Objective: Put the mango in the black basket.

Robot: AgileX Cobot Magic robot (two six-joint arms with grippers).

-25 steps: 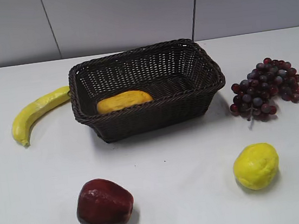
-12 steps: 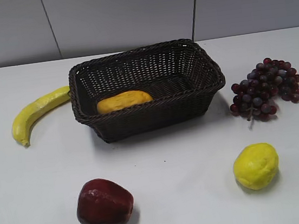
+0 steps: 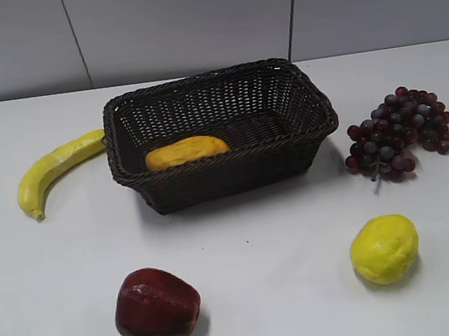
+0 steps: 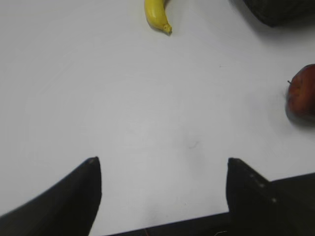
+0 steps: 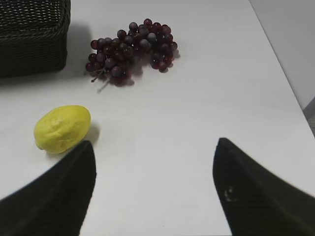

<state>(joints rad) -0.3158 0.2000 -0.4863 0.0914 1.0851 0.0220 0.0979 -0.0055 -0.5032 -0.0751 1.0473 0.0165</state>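
- The mango lay inside the black basket, in its lower left part, close against the near wall and below the braided rim.
- The basket sat in the upper centre of the exterior frame on the white table, with the table's back edge just behind it.
- A banana lay at the left, its upper end touching or nearly touching the basket's left rim; I could not tell which.
- A bunch of dark grapes lay right of the basket, near but apart.
- A red apple at lower left and a yellow lemon-like fruit at lower right left a wide bare strip of table between them.
- The left gripper stood spread apart and held nothing, over bare table.
- The right gripper was likewise spread and empty, the yellow fruit just beside its left finger; the table's right edge ran down the upper right of that view.
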